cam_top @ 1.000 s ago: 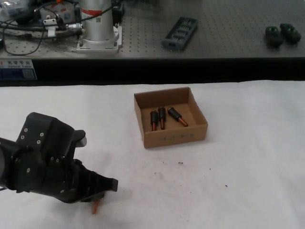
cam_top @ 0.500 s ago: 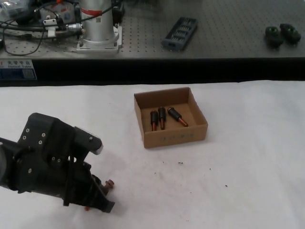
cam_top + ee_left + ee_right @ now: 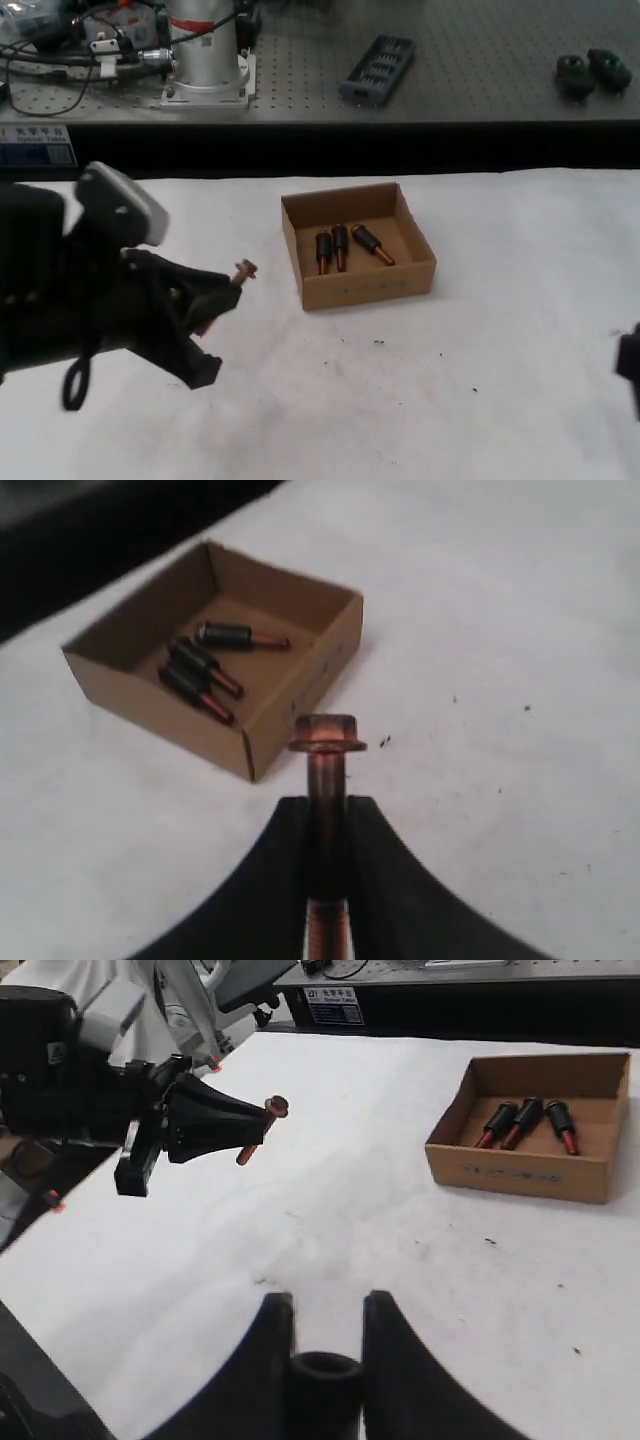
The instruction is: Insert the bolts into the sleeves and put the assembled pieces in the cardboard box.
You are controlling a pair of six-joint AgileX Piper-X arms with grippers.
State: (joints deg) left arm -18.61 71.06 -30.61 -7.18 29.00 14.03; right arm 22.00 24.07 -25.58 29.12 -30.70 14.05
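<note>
My left gripper is shut on a copper bolt and holds it above the white cloth, left of the cardboard box. In the left wrist view the bolt stands between the black fingers, its flanged head past the tips and pointing toward the box. Three assembled pieces lie inside the box. My right gripper is shut on a black sleeve, low over the cloth. Its view also takes in the left gripper with the bolt and the box.
Behind the cloth runs a dark perforated bench with a metal post base, a black slotted tray and two small black parts. A dark piece of an arm shows at the right edge. White cloth lies open around the box.
The left arm has risen from the near-left cloth with the bolt and turned it toward the box. A dark part of an arm has come in at the right edge.
</note>
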